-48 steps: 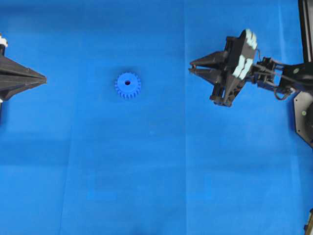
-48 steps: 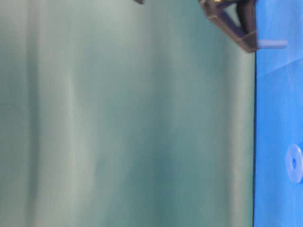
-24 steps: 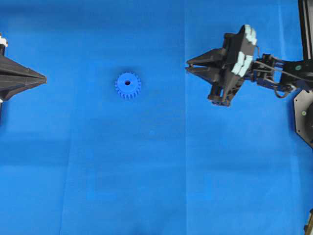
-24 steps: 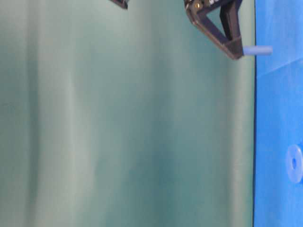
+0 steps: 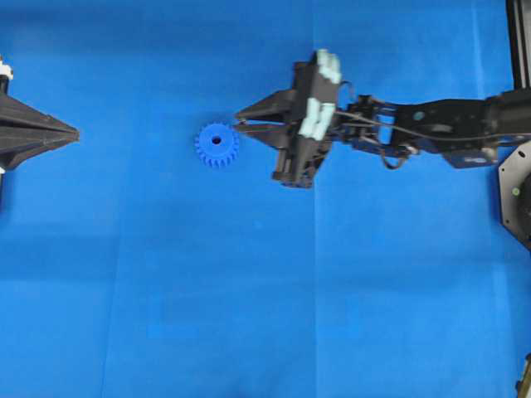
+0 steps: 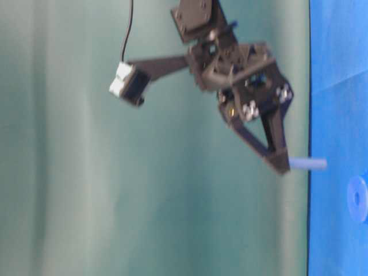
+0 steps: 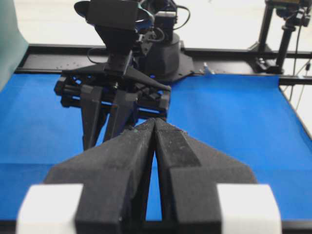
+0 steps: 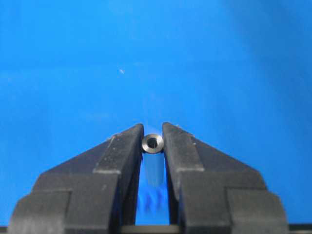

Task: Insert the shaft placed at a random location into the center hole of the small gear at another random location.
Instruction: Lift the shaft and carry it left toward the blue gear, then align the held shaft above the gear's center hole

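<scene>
The small gear, bright blue and toothed, lies flat on the blue mat left of centre, its dark center hole facing up. My right gripper hovers just right of the gear, tips almost over its rim. It is shut on the shaft, whose shiny round end shows between the fingertips in the right wrist view. At table level the shaft sticks out of the fingertips toward the mat, above and beside the gear. My left gripper rests at the far left edge, shut and holding nothing.
The blue mat covers the whole table. The right arm stretches in from the right edge, and its black base plate sits at the far right. A green backdrop fills the table-level view.
The right arm has swung left across the mat with the shaft, from right of centre to just beside the gear. Neither the left gripper nor the gear has moved.
</scene>
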